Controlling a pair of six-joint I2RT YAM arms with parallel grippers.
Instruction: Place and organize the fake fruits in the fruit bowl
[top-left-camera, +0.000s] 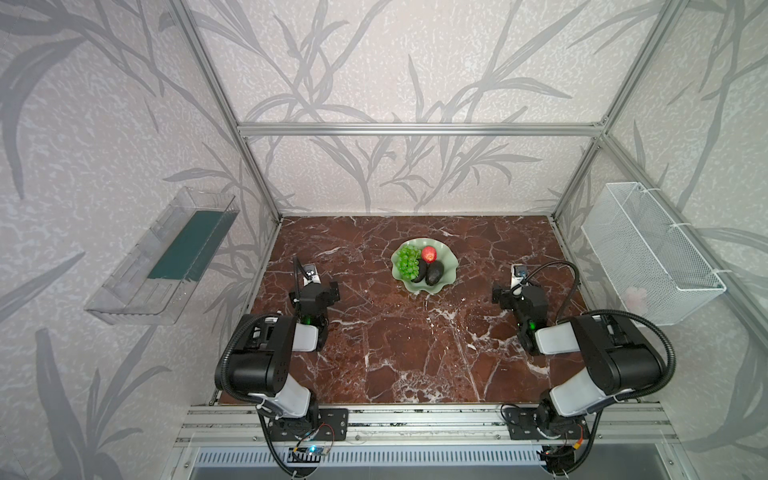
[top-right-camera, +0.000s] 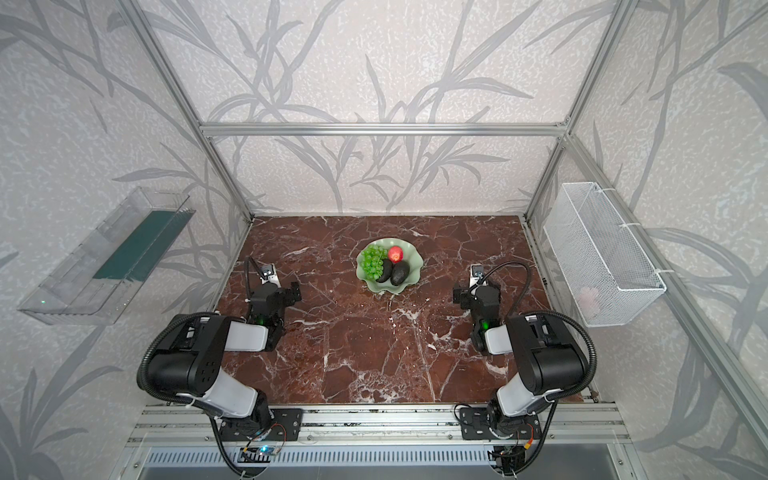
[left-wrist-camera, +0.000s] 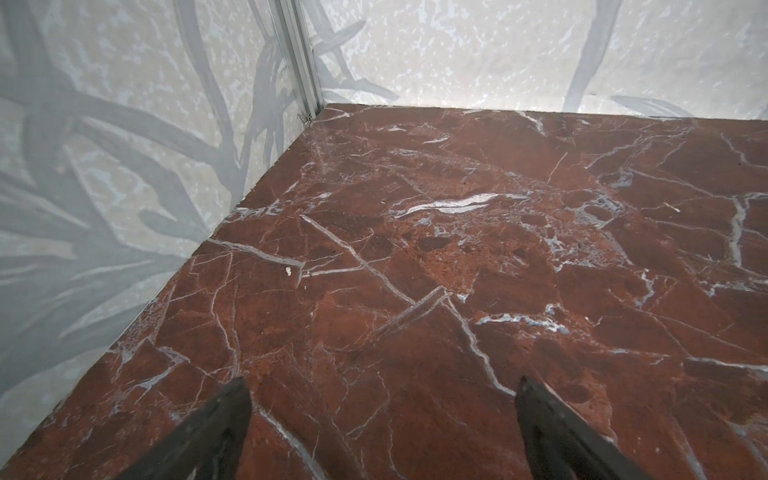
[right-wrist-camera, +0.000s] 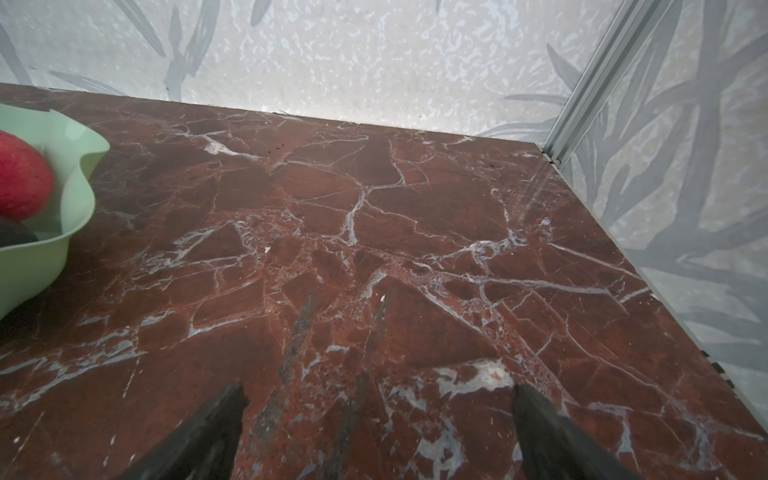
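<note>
We see the pale green fruit bowl (top-left-camera: 449, 261) (top-right-camera: 415, 259) with its wavy rim standing on the red-brown marbled bench (top-left-camera: 415, 353), toward the back and about midway across in both top views. All four fake fruits lie inside it. The bunch of green grapes (top-left-camera: 408, 261) (top-right-camera: 372, 261) fills the left part of the bowl. The small red fruit (top-left-camera: 429, 253) (top-right-camera: 395, 253) sits at the back, just beside the grapes. The two dark avocados (top-left-camera: 420, 270) (top-left-camera: 434, 273) lie side by side at the front, touching one another.

Moving outward, we find the two arms on either side of the bowl, both nearer the front of the bench than it is. The right fingers (right-wrist-camera: 540, 419) are spread wide over the bench, pointing toward the back wall. In the right wrist view the bowl's rim (right-wrist-camera: 79, 174), the red fruit (right-wrist-camera: 20, 178) and a sliver of one avocado (right-wrist-camera: 14, 235) show at the edge, well off to one side of the gap between the fingers and apart from them. The left fingers (left-wrist-camera: 224, 419) are likewise spread wide, and they are well apart from the bowl. Their wrist view looks across the bench to a wall corner.

Farther out, a clear plastic tray (top-left-camera: 162, 257) hangs on the left wall and a white wire basket (top-left-camera: 648, 253) on the right wall.
</note>
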